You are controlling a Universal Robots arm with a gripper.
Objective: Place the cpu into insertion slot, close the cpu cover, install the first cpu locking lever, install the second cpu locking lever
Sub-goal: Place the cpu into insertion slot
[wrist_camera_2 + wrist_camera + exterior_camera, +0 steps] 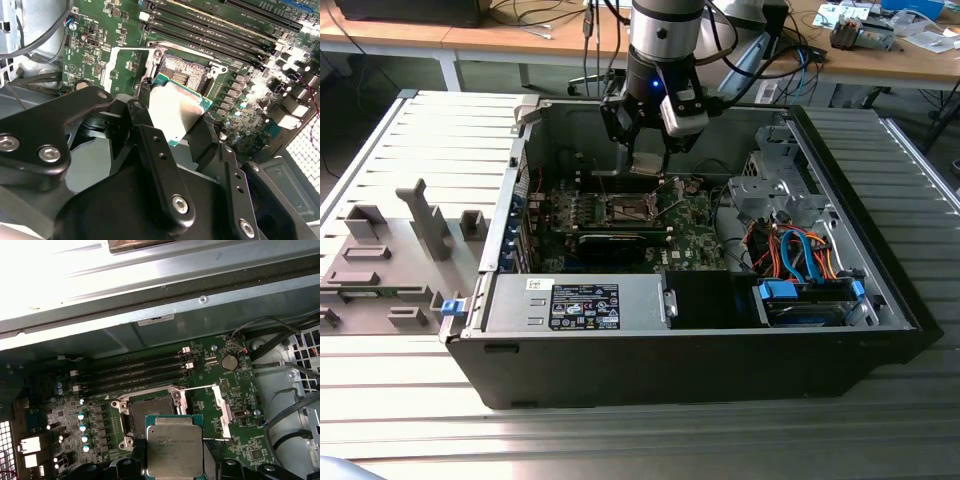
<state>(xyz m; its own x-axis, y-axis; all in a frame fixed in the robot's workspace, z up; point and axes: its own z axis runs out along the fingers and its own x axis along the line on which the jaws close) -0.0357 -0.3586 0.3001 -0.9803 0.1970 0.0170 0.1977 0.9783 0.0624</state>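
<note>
1. A slatted metal bench [430,140] carries an open computer case [670,365] laid on its side, so that the board inside faces up to the arm. Wooden desks [470,35] strewn with cables line the back of the room.
2. Nearest in the exterior view, behind the case's black front wall, sits the grey power supply [580,305]. Grey plastic fixtures [420,225] stand on the bench to the exterior view's left.
3. Past the power supply lies the green motherboard [692,225]. The insertion slot [150,412] is uncovered, its dark centre exposed to receive the chip.
4. A thin metal frame, apparently the cpu cover [221,410], stands swung clear beside the slot, which leaves the way down free.
5. The gripper [647,163] hangs over the board, its black fingers [138,114] clamped on opposite edges of the cpu [174,445]. The edge grip leaves the chip's silvery top bare.
6. The cpu hangs above the slot's near edge, metal top upward. It appears not yet seated and looks slightly tilted in the second wrist view.
7. Beyond the slot run the long black memory slots [135,372], then the case's far wall.
</note>
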